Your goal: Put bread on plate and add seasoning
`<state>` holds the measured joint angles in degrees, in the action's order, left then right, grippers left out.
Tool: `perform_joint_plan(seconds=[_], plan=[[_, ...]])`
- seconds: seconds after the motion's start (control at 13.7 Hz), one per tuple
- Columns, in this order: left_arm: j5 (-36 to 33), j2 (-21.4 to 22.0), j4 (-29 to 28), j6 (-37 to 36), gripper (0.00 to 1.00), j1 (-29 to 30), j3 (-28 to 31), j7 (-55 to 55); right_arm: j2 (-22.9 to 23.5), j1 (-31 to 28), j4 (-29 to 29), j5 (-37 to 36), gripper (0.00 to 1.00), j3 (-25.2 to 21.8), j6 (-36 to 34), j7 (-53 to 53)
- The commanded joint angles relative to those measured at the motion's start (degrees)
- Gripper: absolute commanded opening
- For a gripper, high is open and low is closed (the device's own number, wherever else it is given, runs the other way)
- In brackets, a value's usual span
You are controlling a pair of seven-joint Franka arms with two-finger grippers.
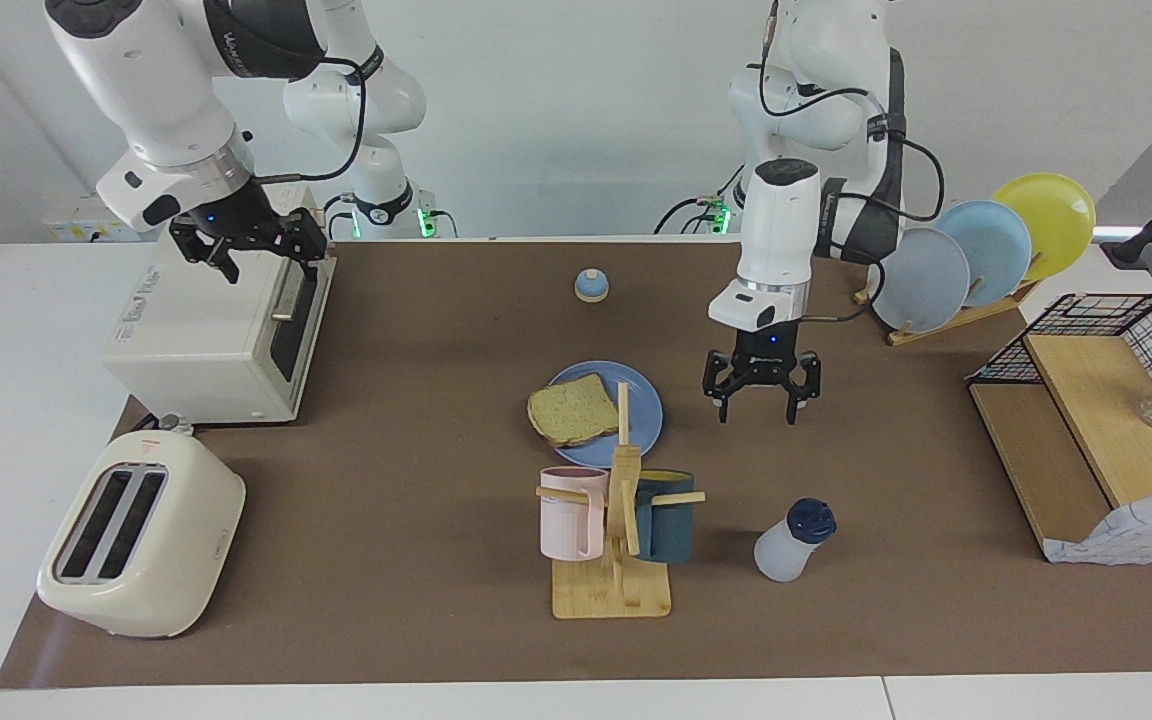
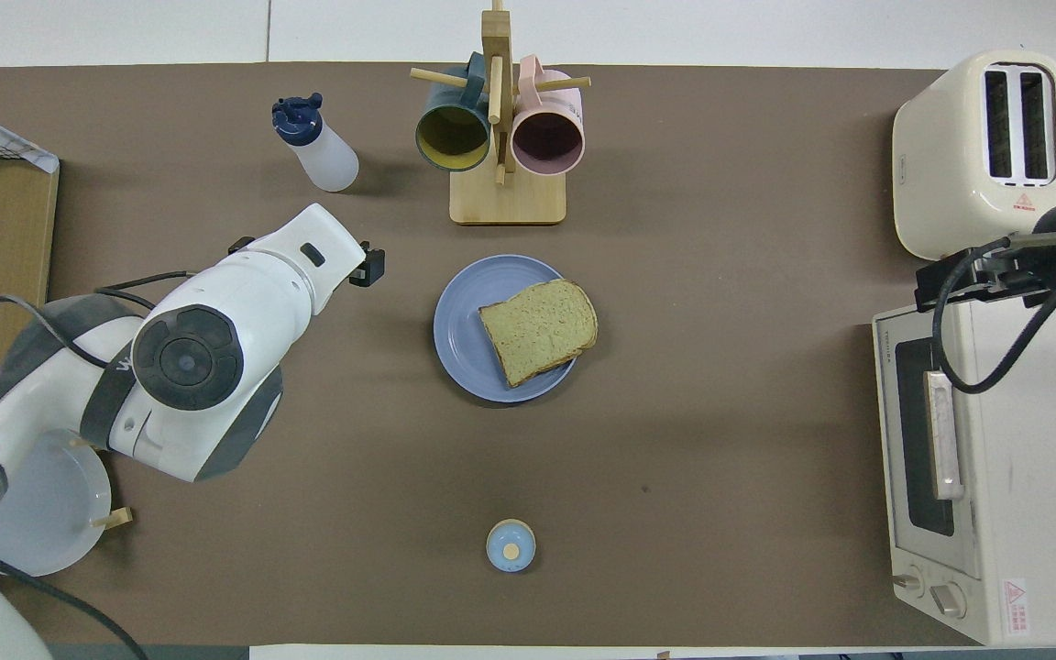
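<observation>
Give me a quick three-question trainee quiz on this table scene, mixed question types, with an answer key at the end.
1. True or false: the square tan bread slice lies on the round medium-blue plate.
2. The translucent white bottle with the navy cap stands: A) in the left pincer; B) on the brown mat beside the wooden mug rack; C) on the plate.
3. Fill in: the right pincer hangs over the white ____ oven.

Key: 1 true; 2 B; 3 toaster.
</observation>
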<state>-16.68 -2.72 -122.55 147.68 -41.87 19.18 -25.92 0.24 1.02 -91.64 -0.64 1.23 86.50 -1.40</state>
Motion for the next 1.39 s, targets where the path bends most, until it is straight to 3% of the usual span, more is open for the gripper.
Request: perform_joint_plan(seconds=[0.0, 0.22, 0.44, 0.95, 1.02, 1.32], plan=[[3.22, 5.87, 4.83, -17.26, 1.0, -1.37, 0.15, 1.4, -0.59, -1.02, -0.29, 0.55, 1.0, 0.44, -0.19, 1.49], [4.72, 6.58, 15.29, -35.83, 1.0, -1.46, 0.15, 2.89, -0.59, -1.02, -0.29, 0.55, 1.0, 0.44, -0.19, 1.49], [6.74, 6.67, 22.94, -46.49, 1.0, 0.37, 1.21, 10.69, -0.59, -1.02, -0.29, 0.55, 1.0, 0.44, -0.19, 1.49], [10.59, 8.25, 27.45, -57.76, 1.0, 11.7, 0.42, 25.11, -0.59, -1.02, -0.29, 0.55, 1.0, 0.44, -0.19, 1.49], [12.96, 8.6, 27.45, -58.03, 1.0, 15.11, -1.15, 26.44, -0.59, -1.02, -0.29, 0.55, 1.0, 0.44, -0.19, 1.49], [14.48, 8.69, 26.57, -57.77, 1.0, 32.78, -17.05, 27.77, -0.59, -1.02, -0.29, 0.55, 1.0, 0.44, -0.19, 1.49]])
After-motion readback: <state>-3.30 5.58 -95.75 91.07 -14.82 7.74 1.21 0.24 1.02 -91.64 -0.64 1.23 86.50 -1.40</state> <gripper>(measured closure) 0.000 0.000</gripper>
